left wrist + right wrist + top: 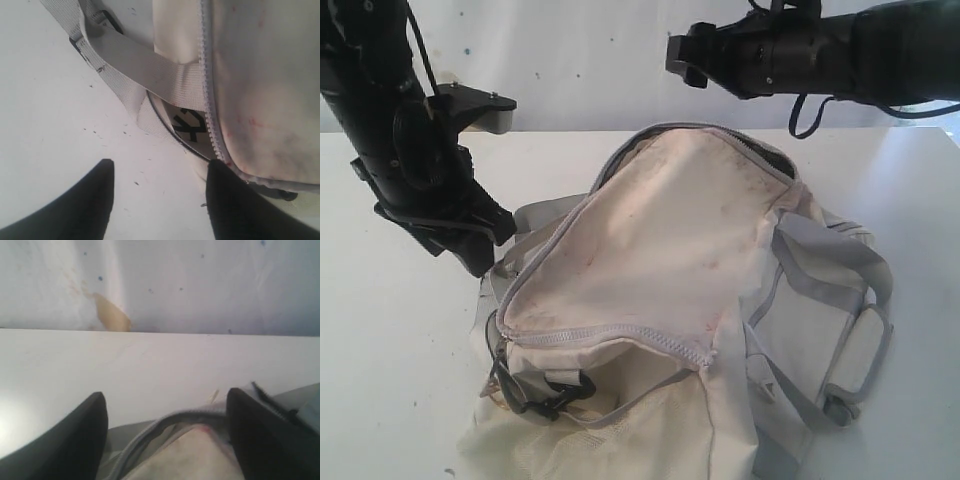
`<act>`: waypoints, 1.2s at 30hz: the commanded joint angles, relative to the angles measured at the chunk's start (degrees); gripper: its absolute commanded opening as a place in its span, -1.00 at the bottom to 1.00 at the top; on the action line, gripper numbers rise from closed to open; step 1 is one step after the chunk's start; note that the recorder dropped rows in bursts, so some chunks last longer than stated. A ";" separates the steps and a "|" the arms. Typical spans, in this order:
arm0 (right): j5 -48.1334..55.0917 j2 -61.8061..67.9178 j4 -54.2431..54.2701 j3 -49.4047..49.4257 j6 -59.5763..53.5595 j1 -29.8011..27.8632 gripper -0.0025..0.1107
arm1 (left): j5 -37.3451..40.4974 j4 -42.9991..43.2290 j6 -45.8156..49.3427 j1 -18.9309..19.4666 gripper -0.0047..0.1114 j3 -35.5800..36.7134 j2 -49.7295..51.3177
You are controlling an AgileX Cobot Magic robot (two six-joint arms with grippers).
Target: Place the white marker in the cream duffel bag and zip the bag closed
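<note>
Here, container: a large soft cream-white fabric duffel bag [660,240] is laid on the flat white surface [390,380], its stained top panel raised and its front edge gaping.
Zipper: the grey zipper trim [620,335] is seen unjoined along the front of the panel.
Contents: the inside is hidden by the panel, so what is held cannot be told.
Thin white marker: it is not seen in any view, and its place cannot be told.
Fittings: a grey webbing strap [140,65] is draped over the bag's end, and a black plastic buckle [555,400] lies at the front.
Left claw [160,167]: released, its fingers wide apart and nothing gripped. One finger is just beside the bag's zipped edge, but contact cannot be told.
Right claw [165,397]: released and empty, held above the bag's far rim.
Left arm: angled steeply down from the upper left toward the bag's left end.
Right arm: stretched nearly level from the right, well above the surface.
</note>
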 commanded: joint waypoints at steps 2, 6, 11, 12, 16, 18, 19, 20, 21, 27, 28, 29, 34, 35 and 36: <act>13.25 -0.66 -27.19 -0.41 32.67 -0.25 0.15 | 0.16 -0.66 -0.26 -0.15 0.08 0.03 -0.62; 25.93 -0.66 -43.76 -2.85 44.70 -0.25 0.15 | 0.16 -0.66 -0.51 -0.15 0.08 0.03 -0.75; 37.05 -1.54 -48.98 -5.10 45.36 -0.25 0.15 | 0.16 -0.66 -0.51 -0.15 0.08 0.70 -1.77; 38.53 -1.83 -49.49 -5.10 45.40 -0.25 0.15 | 0.16 -0.66 -0.51 -0.15 0.08 1.08 -2.29; 46.87 -4.39 -59.64 -5.10 50.32 -0.25 0.15 | 0.16 -0.90 -0.40 -0.15 0.08 6.74 -5.35; 50.10 -5.61 -62.09 -5.10 50.32 -0.25 0.14 | -1.95 -3.18 -0.40 -0.15 0.08 10.00 -7.35; 50.57 -6.20 -62.08 -4.83 50.32 -0.25 0.13 | -2.58 -4.42 -0.40 -0.15 0.08 11.02 -7.90; 50.72 -7.53 -62.08 -4.08 50.32 -0.25 0.09 | -2.85 -7.70 0.97 -0.15 0.08 12.89 -8.65; 50.61 -8.98 -61.97 -3.03 50.32 -0.25 0.07 | -3.10 -10.76 3.68 -0.15 0.08 14.46 -9.10; 46.21 -17.69 -61.88 5.00 49.94 -0.25 0.07 | -15.71 -16.49 13.37 -0.15 0.01 24.77 -9.33; 45.44 -18.75 -61.88 6.13 49.65 -0.25 0.07 | -17.62 -16.96 14.48 -0.15 -0.03 26.03 -9.33; 44.76 -19.58 -61.88 7.18 48.61 -0.25 0.07 | -20.04 -17.79 16.51 -0.15 -0.06 27.55 -9.47; 43.00 -20.63 -61.88 9.85 48.06 -0.25 0.07 | -26.23 -18.07 19.53 -0.15 -0.19 32.84 -10.51; 42.82 -20.63 -61.88 10.02 48.06 -0.25 0.07 | -26.94 -18.07 19.79 -0.15 -0.20 33.70 -10.64; 42.34 -20.63 -61.88 10.38 47.96 -0.25 0.07 | -27.70 -18.07 20.30 -0.15 -0.20 34.62 -10.76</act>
